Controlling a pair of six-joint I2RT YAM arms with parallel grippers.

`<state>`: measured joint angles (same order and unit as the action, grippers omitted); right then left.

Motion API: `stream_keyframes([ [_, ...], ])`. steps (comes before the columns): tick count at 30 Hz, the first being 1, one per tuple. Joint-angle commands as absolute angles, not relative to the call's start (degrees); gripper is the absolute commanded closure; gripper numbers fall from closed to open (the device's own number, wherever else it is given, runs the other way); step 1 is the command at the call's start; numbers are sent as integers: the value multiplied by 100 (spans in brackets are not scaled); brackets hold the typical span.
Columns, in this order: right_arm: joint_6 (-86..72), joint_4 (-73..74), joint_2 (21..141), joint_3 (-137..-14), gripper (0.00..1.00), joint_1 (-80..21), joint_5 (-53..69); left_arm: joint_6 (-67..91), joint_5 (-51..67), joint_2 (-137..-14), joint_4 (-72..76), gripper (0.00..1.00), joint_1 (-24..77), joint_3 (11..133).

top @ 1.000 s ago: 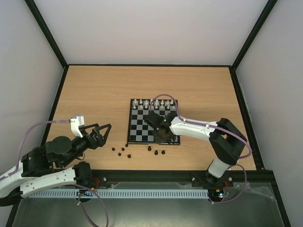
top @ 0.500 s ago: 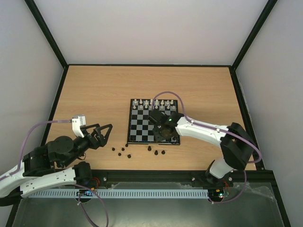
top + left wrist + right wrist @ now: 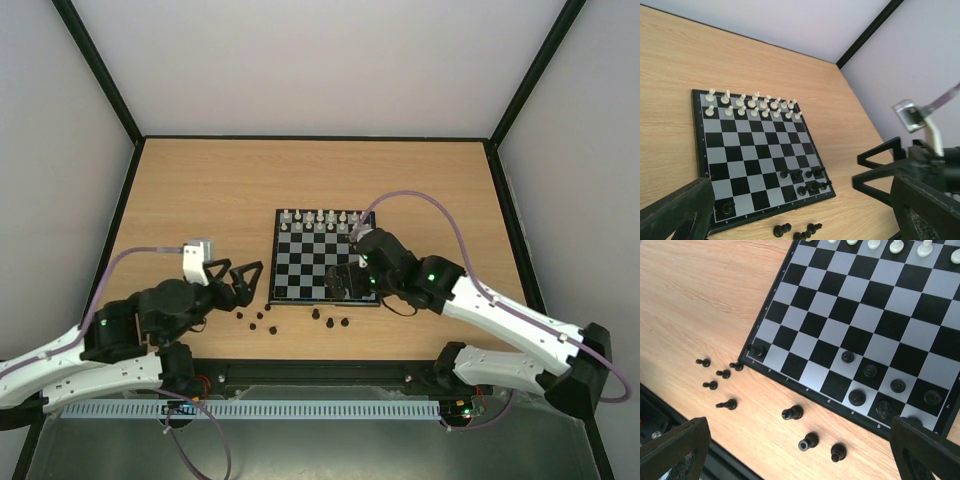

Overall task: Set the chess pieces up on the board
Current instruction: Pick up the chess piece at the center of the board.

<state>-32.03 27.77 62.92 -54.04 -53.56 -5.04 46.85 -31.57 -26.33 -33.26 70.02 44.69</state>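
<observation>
Right claw (image 3: 352, 280) wide, empty, over small black chess pieces (image 3: 857, 397) on the checkered board (image 3: 840, 310). A low swing could topple them.

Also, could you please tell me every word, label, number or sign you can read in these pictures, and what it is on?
None can be read in any view.
Border of the board: tiny pale marks along the near edge, possibly square coordinates, too small to read.
</observation>
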Motion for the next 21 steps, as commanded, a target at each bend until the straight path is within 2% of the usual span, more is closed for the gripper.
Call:
stream_keyframes([
  [1, -3354, 2559, 5719, -5052, 1, -5334, -130, 4550, -3354, -3158, -2734, 1, 7032, 4357],
  [6, -3308, 2375, 5337, -4869, 1, -5335, -125, 4411, -3616, -3894, -2230, 1, 6957, 4478],
  [12, -3142, 2272, 5343, -4660, 1, -5328, -186, 4352, -3003, -4868, -1507, 1, 6404, 4518],
  [21, -3300, 2285, 4888, -4280, 2, -5330, -50, 4161, -2686, -5745, -1089, 1, 6046, 4808],
])
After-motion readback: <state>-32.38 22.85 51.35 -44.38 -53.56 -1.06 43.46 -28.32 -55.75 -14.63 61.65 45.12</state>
